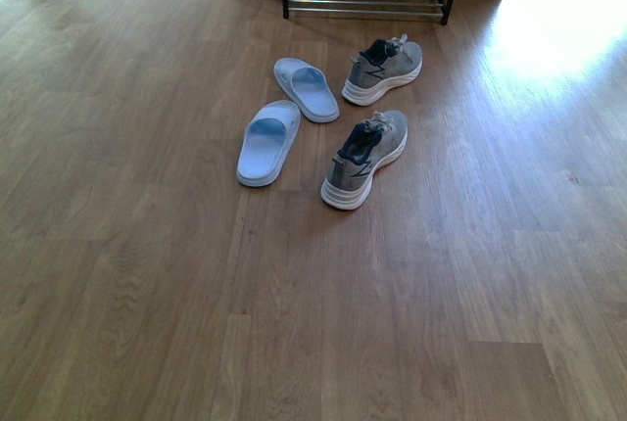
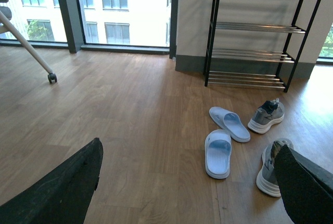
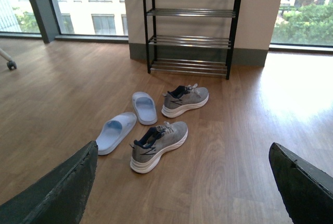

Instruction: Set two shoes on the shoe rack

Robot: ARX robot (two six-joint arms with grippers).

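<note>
Two sneakers on the floor, none on the shoe rack (image 1: 362, 0) yet.
One grey sneaker (image 1: 382, 69) stood near the rack's foot and the second sneaker (image 1: 364, 159) lay further out from it. Two pale blue slippers (image 1: 266, 142) lay beside them. The left gripper (image 2: 187, 150) and right gripper (image 3: 183, 147) hung well back from the rack, jaws wide apart, holding nothing.
</note>
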